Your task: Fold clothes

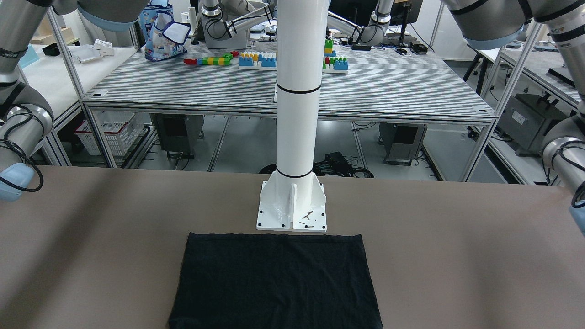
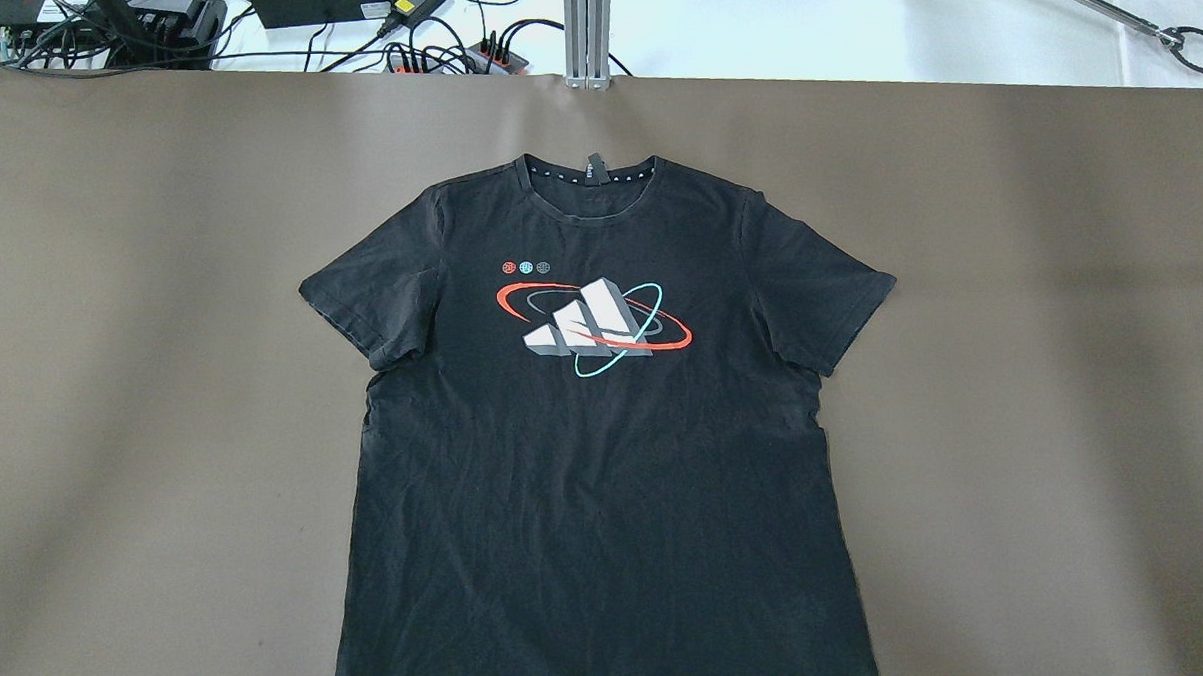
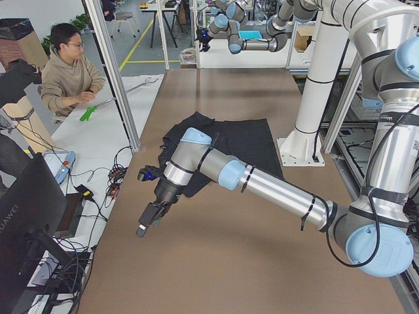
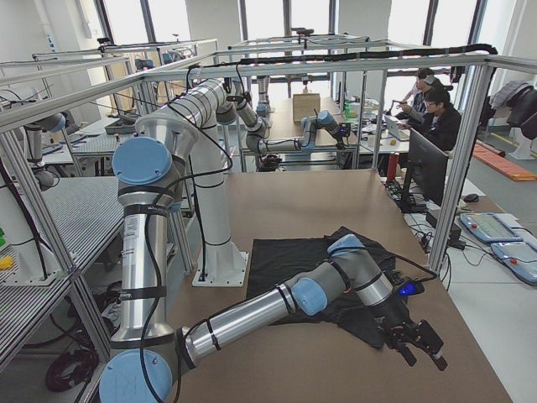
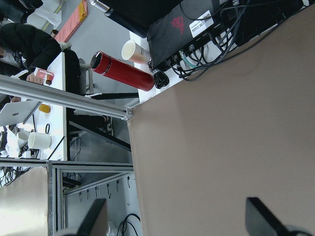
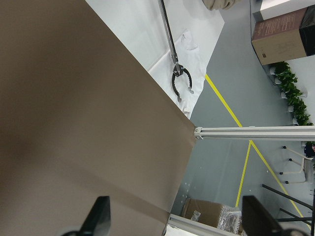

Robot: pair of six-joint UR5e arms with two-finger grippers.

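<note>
The clothes are one black T-shirt [image 2: 596, 458] with a white, red and teal print on the chest. It lies flat and face up on the brown table, collar toward the far edge in the overhead view. Its hem [image 1: 274, 283] reaches the white pillar's base plate. My left gripper [image 5: 177, 219] is open with nothing between its fingers; it hangs over bare table beyond one sleeve [image 3: 149, 216]. The right gripper [image 6: 177, 219] is open and empty too, high over the table near the other sleeve [image 4: 415, 344]. Neither gripper appears in the overhead view.
The white pillar [image 1: 295, 114] stands on its base plate [image 1: 292, 210] at the robot's side of the table. A red bottle [image 5: 123, 73], a cup [image 5: 135, 51] and cables lie past the table edge. A person [image 3: 69, 72] sits at the neighbouring desk.
</note>
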